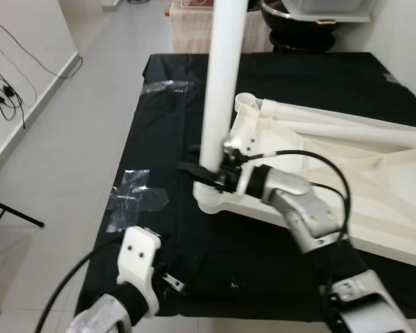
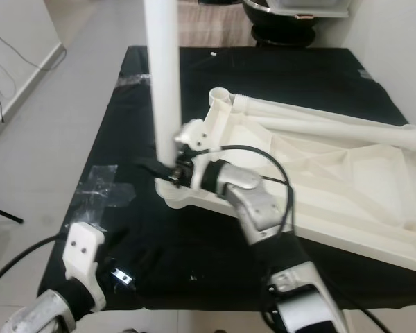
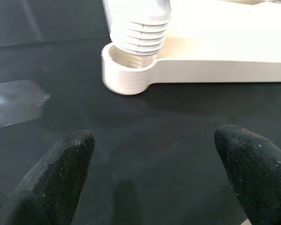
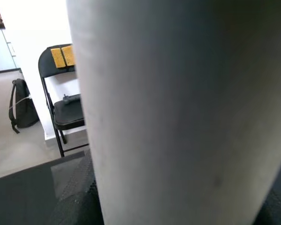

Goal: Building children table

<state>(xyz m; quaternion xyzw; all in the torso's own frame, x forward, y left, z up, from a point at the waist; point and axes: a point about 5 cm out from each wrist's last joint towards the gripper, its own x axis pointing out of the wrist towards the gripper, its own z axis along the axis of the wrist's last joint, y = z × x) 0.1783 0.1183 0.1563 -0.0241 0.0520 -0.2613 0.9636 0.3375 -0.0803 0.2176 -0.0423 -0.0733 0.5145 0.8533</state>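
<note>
The white children's table top (image 1: 374, 187) lies upside down on a black cloth (image 1: 173, 125). My right gripper (image 1: 206, 172) is shut on a white table leg (image 1: 222, 76), holding it upright near its lower end. The leg's threaded end (image 3: 140, 35) sits slightly tilted at the mouth of the near corner socket (image 3: 126, 77). In the right wrist view the leg (image 4: 178, 112) is very close to the camera. My left gripper (image 3: 154, 154) hovers open and low over the cloth, a short way in front of that socket, holding nothing. Another white leg (image 1: 347, 118) lies across the table top beside a second socket (image 1: 246, 103).
Clear tape patches (image 1: 135, 198) hold the cloth's left edge to the table. Cables (image 1: 3, 87) trail along the left wall, and a black stand foot (image 1: 14, 211) reaches in from the left. A black chair (image 4: 65, 108) and a backpack (image 4: 21, 105) stand by a wall.
</note>
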